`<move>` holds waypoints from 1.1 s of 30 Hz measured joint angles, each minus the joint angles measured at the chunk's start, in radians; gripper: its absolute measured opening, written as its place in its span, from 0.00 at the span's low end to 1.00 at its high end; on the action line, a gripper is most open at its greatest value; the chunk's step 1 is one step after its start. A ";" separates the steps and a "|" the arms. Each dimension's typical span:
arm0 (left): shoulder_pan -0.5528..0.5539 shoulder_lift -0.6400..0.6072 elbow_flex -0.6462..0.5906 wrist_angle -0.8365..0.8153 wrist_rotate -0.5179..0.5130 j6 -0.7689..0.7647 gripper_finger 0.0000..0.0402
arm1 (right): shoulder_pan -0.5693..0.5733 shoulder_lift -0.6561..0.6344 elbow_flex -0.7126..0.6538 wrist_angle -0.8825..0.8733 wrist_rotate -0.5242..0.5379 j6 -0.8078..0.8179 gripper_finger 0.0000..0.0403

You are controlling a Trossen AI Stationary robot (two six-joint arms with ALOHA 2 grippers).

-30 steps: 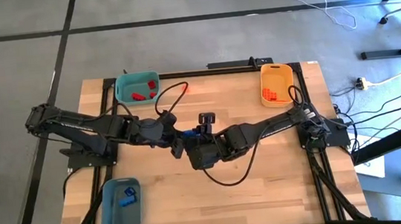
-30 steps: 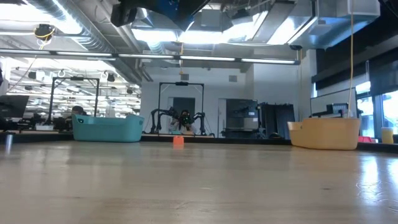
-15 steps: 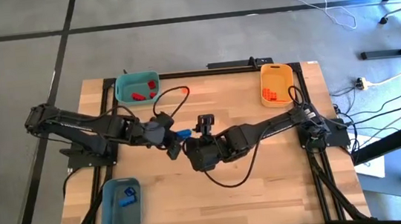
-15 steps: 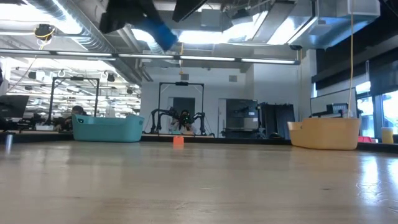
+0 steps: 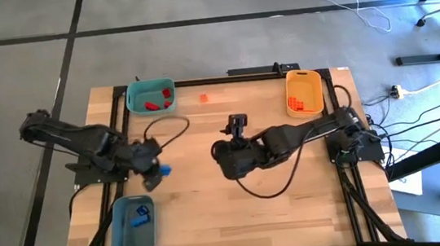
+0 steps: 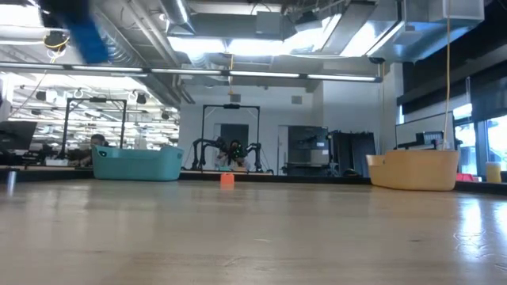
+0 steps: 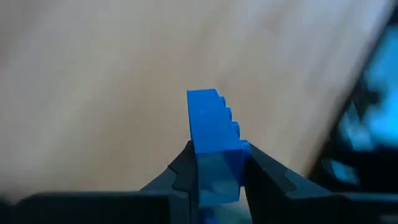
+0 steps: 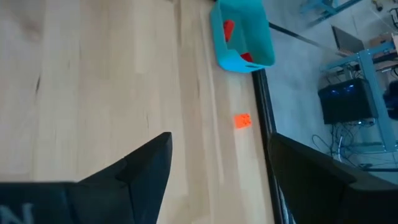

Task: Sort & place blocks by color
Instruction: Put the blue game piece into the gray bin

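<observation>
Meanwhile, the left hand is clamping a small blue studded plastic block by its flat sides above the table, probably light and rigid; the right hand is gaping empty.

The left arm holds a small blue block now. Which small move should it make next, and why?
Probably carry it on toward the grey-blue plastic bin and stop above it. The left end effector is shut on the small blue plastic block, and that bin, nearby in the high view, already holds blue blocks. The right end effector is open and empty.
</observation>
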 joint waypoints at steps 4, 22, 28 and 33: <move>-0.103 -0.016 -0.001 -0.117 0.166 -0.085 0.20 | -0.003 -0.029 0.000 -0.009 0.000 0.004 0.66; -0.550 0.228 -0.002 0.002 0.370 -0.462 0.20 | -0.005 -0.042 0.000 -0.011 -0.002 0.008 0.66; -0.590 0.386 -0.002 0.021 0.360 -0.466 0.20 | -0.005 -0.042 0.000 -0.009 -0.002 0.007 0.66; -0.589 0.500 -0.001 0.095 0.300 -0.461 0.20 | -0.005 -0.042 0.000 -0.009 -0.002 0.006 0.66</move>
